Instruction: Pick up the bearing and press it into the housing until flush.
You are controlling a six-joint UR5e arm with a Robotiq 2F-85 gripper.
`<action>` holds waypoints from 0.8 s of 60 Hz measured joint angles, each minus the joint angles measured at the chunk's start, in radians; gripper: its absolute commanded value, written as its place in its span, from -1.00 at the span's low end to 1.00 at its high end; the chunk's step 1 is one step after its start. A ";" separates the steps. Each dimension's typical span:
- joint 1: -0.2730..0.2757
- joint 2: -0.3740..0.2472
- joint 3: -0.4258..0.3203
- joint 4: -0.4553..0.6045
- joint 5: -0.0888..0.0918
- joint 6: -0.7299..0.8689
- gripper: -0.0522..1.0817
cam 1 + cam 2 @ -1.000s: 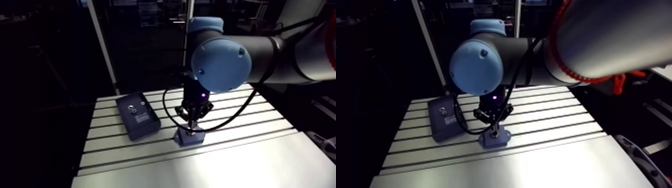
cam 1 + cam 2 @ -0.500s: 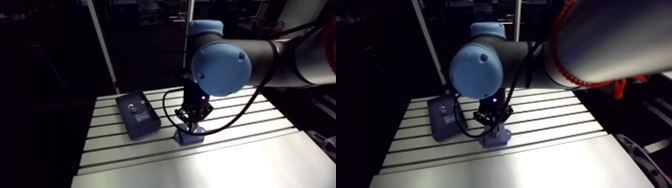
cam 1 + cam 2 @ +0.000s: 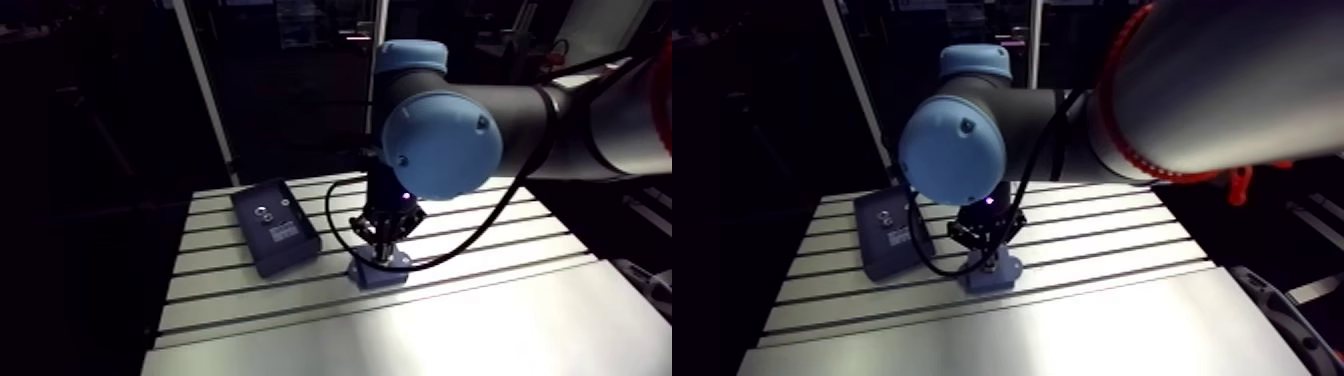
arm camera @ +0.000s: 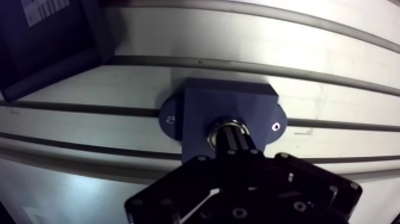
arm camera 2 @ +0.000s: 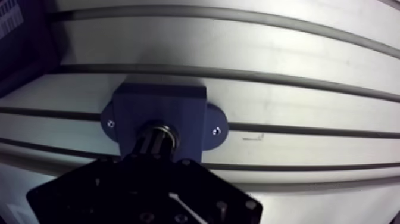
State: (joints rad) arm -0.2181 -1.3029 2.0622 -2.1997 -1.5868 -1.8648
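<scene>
The blue housing (image 4: 199, 107), a block with two screw ears, lies on the slotted table (image 4: 333, 65) directly under my gripper. The bearing (image 4: 221, 126) shows as a silver ring seated in the housing's round bore. My gripper (image 4: 233, 137) is shut, its two fingers pressed together into one dark ribbed column whose tip rests on the ring's middle. The fingers hide most of the bearing, so I cannot tell how deep it sits. In the arm view the gripper (image 3: 381, 252) stands upright on the housing (image 3: 378, 277).
A dark rectangular box (image 3: 275, 228) with a label and several small silver rings in it lies on the table to the housing's left, and its corner (image 4: 47, 47) also shows in the wrist view. The table's long slots (image 3: 470, 275) run across the surface.
The wrist and gripper have come down a little onto the housing since the earlier frames. The housing and the dark box have not moved.
</scene>
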 measured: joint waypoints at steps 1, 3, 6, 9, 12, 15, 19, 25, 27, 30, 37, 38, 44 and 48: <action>0.000 0.000 0.000 0.000 0.000 0.000 0.98; 0.000 0.001 0.000 -0.001 0.000 0.000 0.98; 0.000 0.001 0.000 -0.001 0.001 0.000 0.98; 0.000 0.002 0.000 -0.002 0.002 0.000 0.98; 0.000 0.002 0.000 -0.002 0.002 0.000 0.98; 0.000 0.002 0.000 -0.002 0.002 0.000 0.98; 0.000 0.002 0.000 -0.002 0.003 0.000 0.98; 0.000 0.002 0.000 -0.001 0.003 0.000 0.98; 0.000 0.002 0.000 -0.001 0.003 0.000 0.98; 0.000 0.002 0.000 -0.001 0.003 0.000 0.98; -0.001 0.002 0.000 -0.001 0.002 0.000 0.98; -0.001 0.002 0.000 -0.001 0.002 -0.001 0.98; -0.001 0.002 0.000 0.000 0.001 -0.001 0.98; -0.001 0.001 0.000 0.000 0.000 -0.001 0.98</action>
State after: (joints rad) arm -0.2192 -1.3015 2.0624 -2.1992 -1.5865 -1.8659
